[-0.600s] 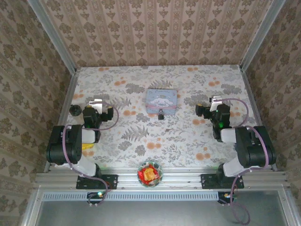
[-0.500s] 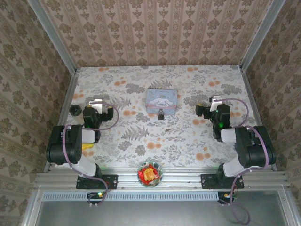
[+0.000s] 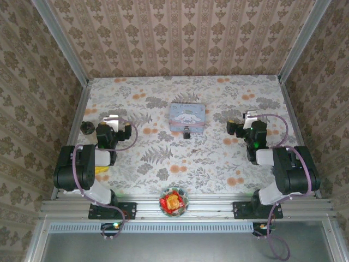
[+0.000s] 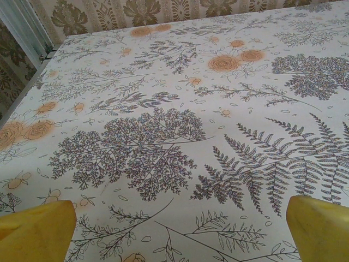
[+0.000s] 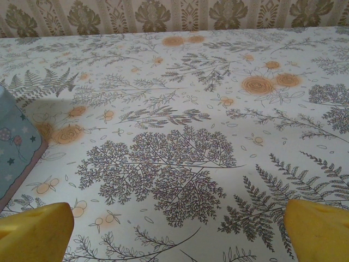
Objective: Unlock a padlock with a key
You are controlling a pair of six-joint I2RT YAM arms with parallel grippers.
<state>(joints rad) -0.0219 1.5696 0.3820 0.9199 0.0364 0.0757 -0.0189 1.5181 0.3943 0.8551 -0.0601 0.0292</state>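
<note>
Left hand [image 4: 177,237] — yellow fingers [image 4: 35,232] spread wide, nothing between them, bare floral tabletop [image 4: 180,109] beneath.
Right hand [image 5: 174,234] — equally wide open and empty; a corner of the pale blue tin [image 5: 16,144] lies to its left.
Padlock [image 3: 186,132]: small, black, on the tabletop right against the tin's near edge, roughly midway between the two hands and well apart from each.
Round black knob [image 3: 86,127]: just left of the left hand.
Bowl of red contents [image 3: 174,201]: near edge, between the arm bases.
</note>
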